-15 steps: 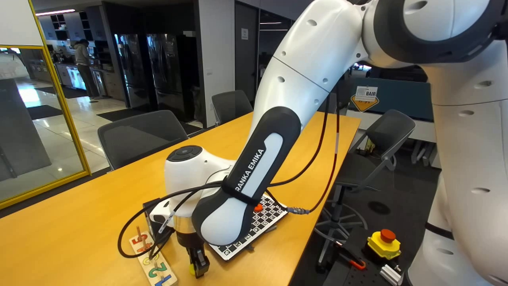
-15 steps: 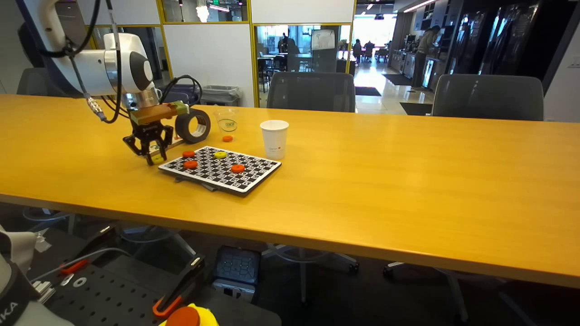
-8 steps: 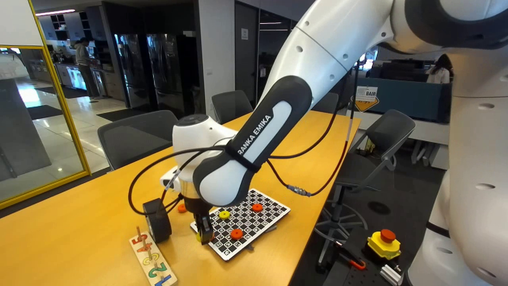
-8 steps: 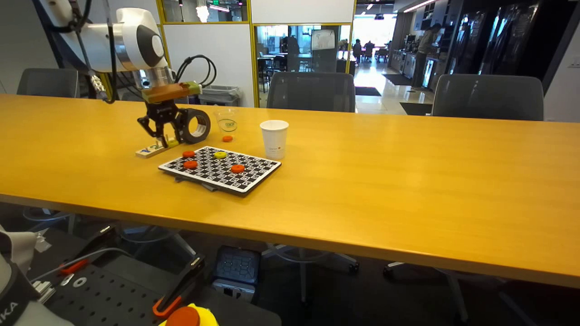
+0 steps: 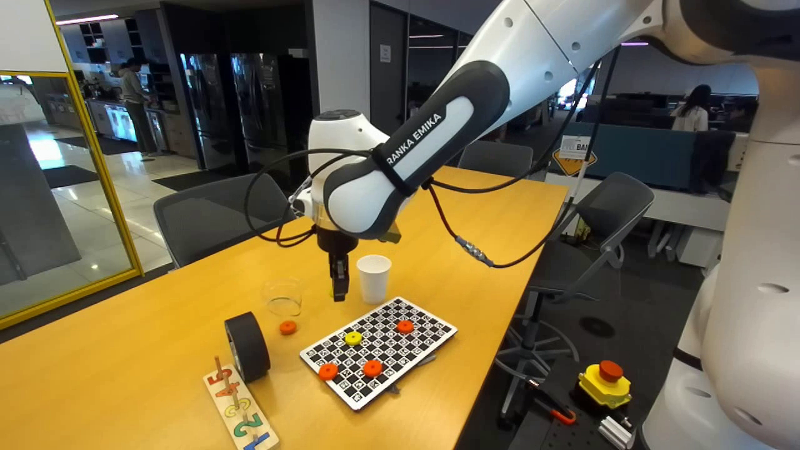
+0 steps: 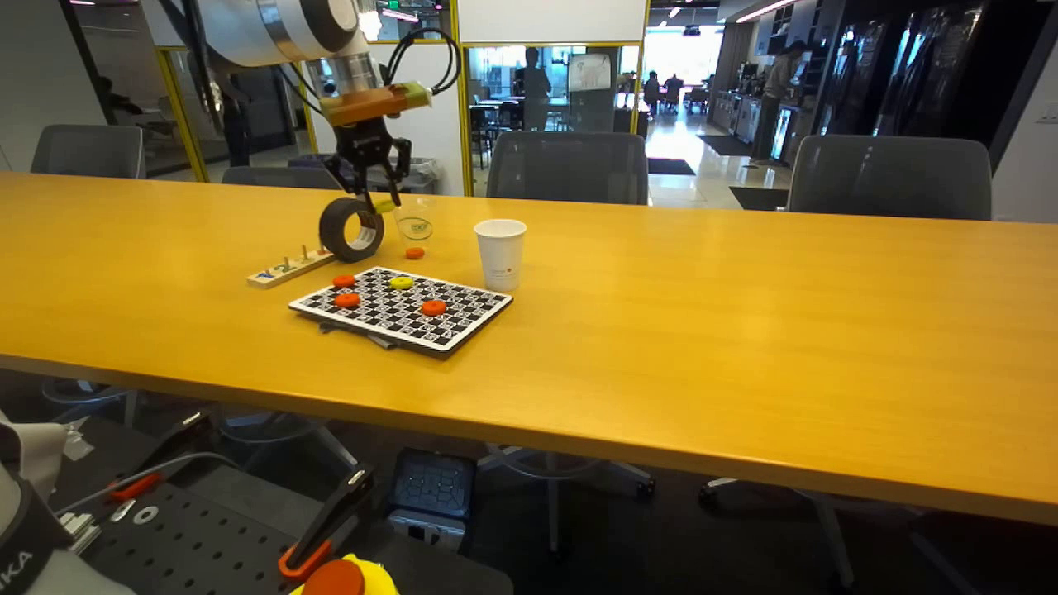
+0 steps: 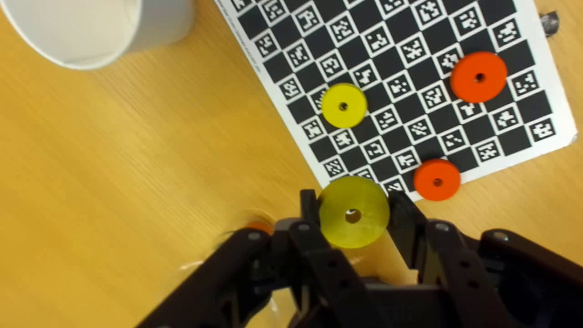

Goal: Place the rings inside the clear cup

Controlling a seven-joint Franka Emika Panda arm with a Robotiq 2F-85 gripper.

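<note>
The gripper (image 6: 383, 204) pinches a yellow ring (image 7: 339, 213) aloft, apparently near the faintly visible clear cup (image 6: 415, 225).

Wrist view: orange ring (image 7: 262, 226) part-hidden, white cup (image 7: 157, 23) cropped.

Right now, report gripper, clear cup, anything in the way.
Gripper shut on yellow ring, aloft. Orange ring apparently inside clear cup. Tape roll near cup, possible snag.

End effector (image 6: 383, 203) higher, yellow ring (image 7: 353, 199) raised too
</note>
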